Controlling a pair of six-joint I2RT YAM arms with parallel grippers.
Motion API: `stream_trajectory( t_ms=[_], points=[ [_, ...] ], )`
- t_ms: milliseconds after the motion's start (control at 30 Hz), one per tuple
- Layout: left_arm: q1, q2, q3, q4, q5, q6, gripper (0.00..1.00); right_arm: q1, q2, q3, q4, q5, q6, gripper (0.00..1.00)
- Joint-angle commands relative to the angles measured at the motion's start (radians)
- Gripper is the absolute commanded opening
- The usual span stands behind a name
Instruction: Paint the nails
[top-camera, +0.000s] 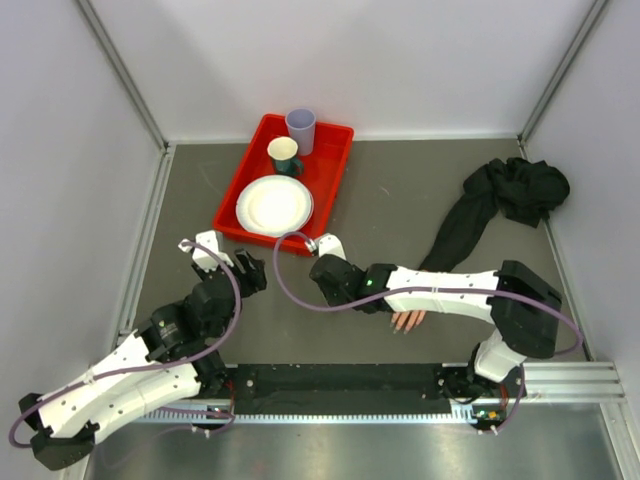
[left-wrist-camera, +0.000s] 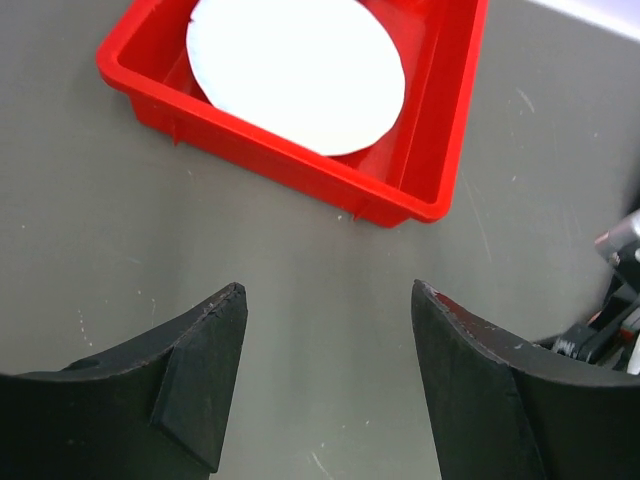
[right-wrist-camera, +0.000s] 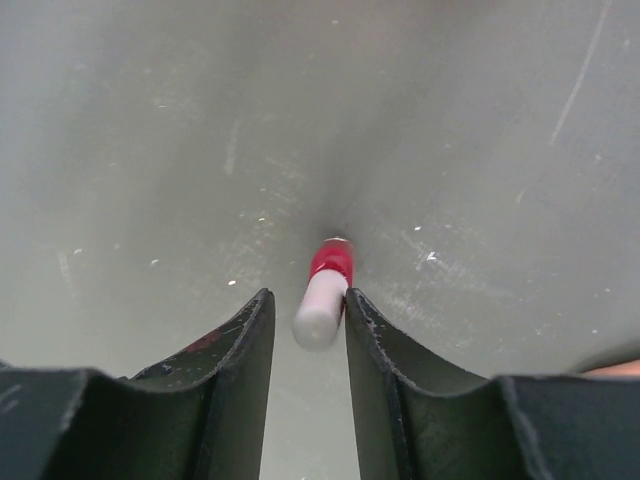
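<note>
A skin-coloured mannequin hand (top-camera: 408, 320) lies near the table's front edge, mostly hidden under my right arm. Only its fingertips with the greyish nails (top-camera: 404, 327) show. In the right wrist view a small polish bottle (right-wrist-camera: 328, 280), red with a pale cap, stands upright on the table between the fingers of my right gripper (right-wrist-camera: 308, 295). It touches the right finger, and a narrow gap shows on the left side. The top view hides the bottle under that gripper (top-camera: 322, 280). My left gripper (left-wrist-camera: 328, 292) hangs open and empty over bare table, left of the right one (top-camera: 252, 268).
A red tray (top-camera: 232, 200) at the back holds a white plate (top-camera: 273, 204), a green cup (top-camera: 284, 153) and a lavender cup (top-camera: 301, 128). Its near wall (left-wrist-camera: 300, 175) lies just ahead of the left gripper. A black cloth (top-camera: 500, 195) is heaped at the back right.
</note>
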Motion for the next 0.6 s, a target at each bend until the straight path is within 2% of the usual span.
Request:
stream_trajectory(
  t_ms=[0,33,100,133,233,333,400,433,467,567],
  points=[
    [0.000,-0.012,-0.025,0.061,0.031,0.016,0.72,0.009,0.024,0.051,0.019,0.076,-0.010,0.34],
    [0.000,-0.014,-0.028,0.067,0.038,0.019,0.72,0.007,0.028,0.055,0.021,0.080,-0.016,0.34],
    [0.000,-0.009,-0.031,0.076,0.046,0.022,0.72,0.007,0.036,0.060,0.024,0.085,-0.021,0.26],
    [0.001,-0.008,-0.031,0.078,0.058,0.026,0.72,0.007,0.036,0.063,0.022,0.096,-0.024,0.17],
    [0.000,-0.002,-0.040,0.108,0.086,0.051,0.69,0.007,0.015,0.067,-0.001,0.116,-0.027,0.01],
    [0.000,-0.011,-0.072,0.194,0.167,0.106,0.70,-0.013,-0.071,0.052,-0.021,0.075,-0.031,0.00],
    [0.000,-0.014,-0.113,0.267,0.294,0.153,0.71,-0.040,-0.126,0.040,-0.043,0.019,-0.031,0.00],
    [0.001,-0.014,-0.129,0.371,0.366,0.211,0.74,-0.071,-0.198,0.022,-0.047,-0.065,-0.051,0.00],
    [0.000,-0.014,-0.144,0.419,0.505,0.241,0.76,-0.089,-0.234,0.009,-0.048,-0.114,-0.071,0.00],
    [0.001,0.008,-0.180,0.612,0.754,0.321,0.84,-0.149,-0.400,-0.035,-0.090,-0.251,-0.132,0.00]
  ],
)
